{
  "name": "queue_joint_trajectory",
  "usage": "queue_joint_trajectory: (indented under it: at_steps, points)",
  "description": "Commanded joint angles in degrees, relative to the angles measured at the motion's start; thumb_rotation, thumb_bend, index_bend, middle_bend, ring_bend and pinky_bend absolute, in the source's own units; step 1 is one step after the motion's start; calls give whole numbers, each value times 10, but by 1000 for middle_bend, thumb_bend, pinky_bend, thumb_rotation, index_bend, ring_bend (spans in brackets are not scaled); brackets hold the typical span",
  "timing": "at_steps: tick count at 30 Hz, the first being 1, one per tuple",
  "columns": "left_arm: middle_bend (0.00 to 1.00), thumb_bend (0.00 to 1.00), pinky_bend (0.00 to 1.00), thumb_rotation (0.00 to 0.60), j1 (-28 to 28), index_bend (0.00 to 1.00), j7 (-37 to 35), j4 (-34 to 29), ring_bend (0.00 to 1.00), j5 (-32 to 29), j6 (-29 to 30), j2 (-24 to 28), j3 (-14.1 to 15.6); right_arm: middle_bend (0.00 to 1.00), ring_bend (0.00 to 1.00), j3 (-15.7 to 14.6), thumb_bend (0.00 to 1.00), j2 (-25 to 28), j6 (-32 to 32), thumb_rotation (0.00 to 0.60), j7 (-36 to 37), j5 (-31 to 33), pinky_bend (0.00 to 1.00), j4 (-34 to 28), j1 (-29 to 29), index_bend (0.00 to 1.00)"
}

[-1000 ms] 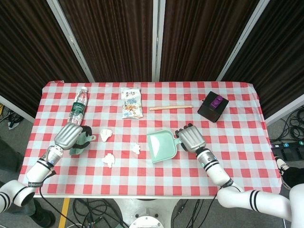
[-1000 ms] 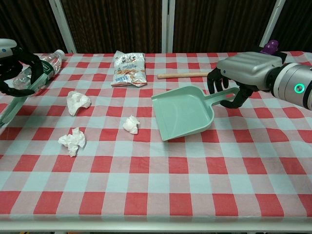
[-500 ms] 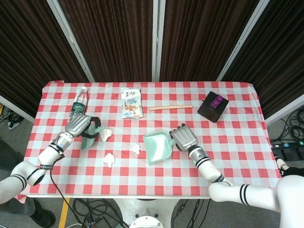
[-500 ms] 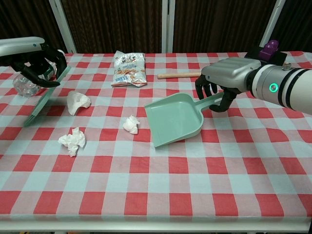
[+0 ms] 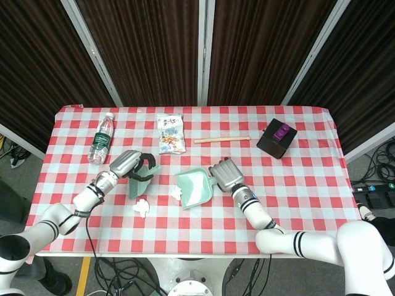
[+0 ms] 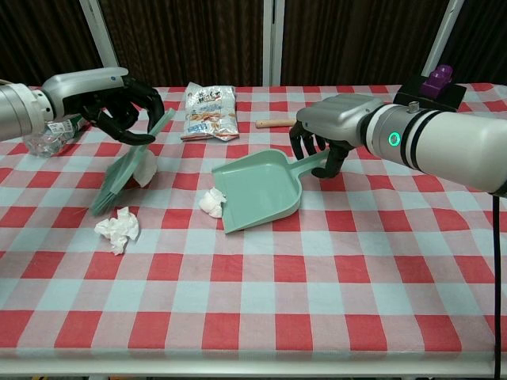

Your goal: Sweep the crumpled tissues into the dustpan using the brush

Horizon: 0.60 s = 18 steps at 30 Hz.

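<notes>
1. The right hand [image 6: 337, 127], smooth grey metal with black fingers, grips the handle of the dustpan [image 6: 257, 190], a pale green plastic scoop whose flat mouth lies tilted on the checked cloth [image 6: 317, 277].
2. One crumpled white tissue [image 6: 211, 203] touches the dustpan's left lip.
3. The left hand [image 6: 103, 91] grasps the brush [image 6: 119, 170], a matching green piece held slanted, bristles down, left of the dustpan.
4. A second tissue [image 6: 144, 168] sits right behind the brush head, partly hidden.
5. A third, wrinkled tissue [image 6: 118, 229] lies further left of the dustpan, below the brush.
6. Behind the dustpan lie a glossy snack bag [image 6: 208, 112] and a wooden stick [image 6: 273, 122].
</notes>
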Motion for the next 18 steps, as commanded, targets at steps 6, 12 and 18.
queue_joint_trajectory:
  at_steps: [6, 12, 18]
  points:
    - [560, 444, 919, 600, -16, 547, -37, -16, 779, -2, 13, -24, -6, 548, 360, 1, 537, -20, -15, 600, 30, -9, 291, 31, 13, 647]
    - [558, 444, 917, 600, -31, 547, -70, -37, 779, 7, 23, -28, -3, 548, 360, 2, 562, -29, -22, 600, 59, -32, 293, 47, 17, 648]
    - [557, 443, 911, 600, -40, 548, -109, -66, 773, 15, 41, -13, 1, 551, 370, 3, 597, -37, -27, 600, 102, -69, 318, 68, 16, 658]
